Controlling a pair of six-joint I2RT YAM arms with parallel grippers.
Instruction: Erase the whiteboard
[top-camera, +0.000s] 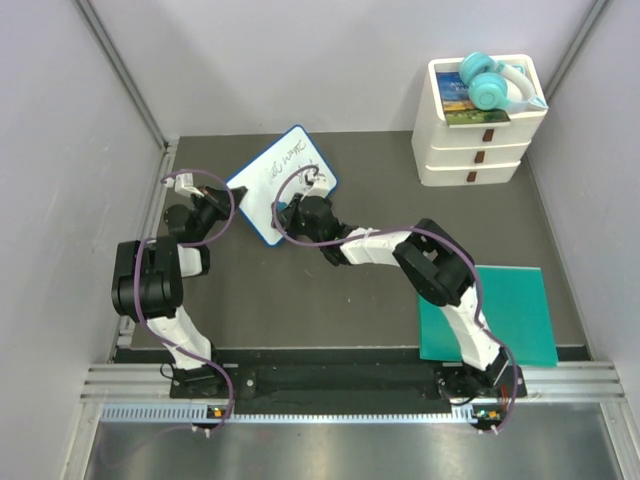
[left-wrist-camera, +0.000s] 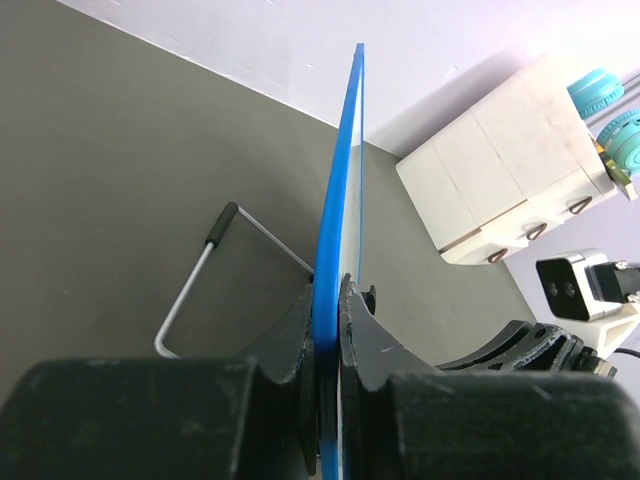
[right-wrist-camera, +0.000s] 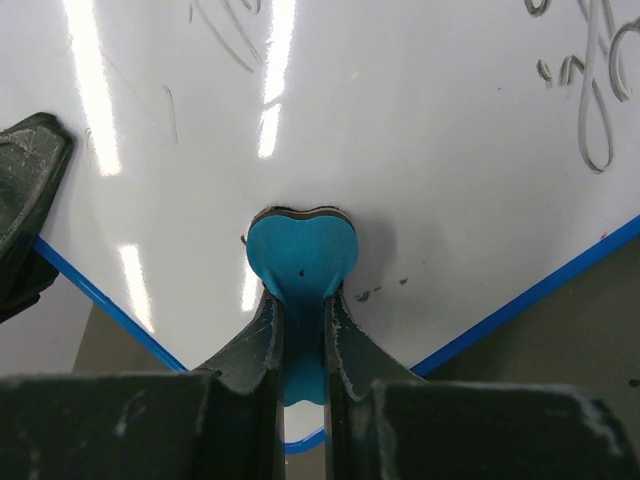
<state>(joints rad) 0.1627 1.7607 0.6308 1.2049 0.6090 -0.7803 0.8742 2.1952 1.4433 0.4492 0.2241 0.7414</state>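
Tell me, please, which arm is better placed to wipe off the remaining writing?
The right. The right gripper is shut on the teal eraser, against the whiteboard near the writing. The left gripper is clamped on the board's edge, steadying it, so it probably should stay.

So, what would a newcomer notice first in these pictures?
The whiteboard, far centre, stands tilted, its blue edge clamped by the left gripper. The right gripper holds a teal heart-shaped eraser against its face, near unerased writing. Teal headphones lie on white drawers, far right.
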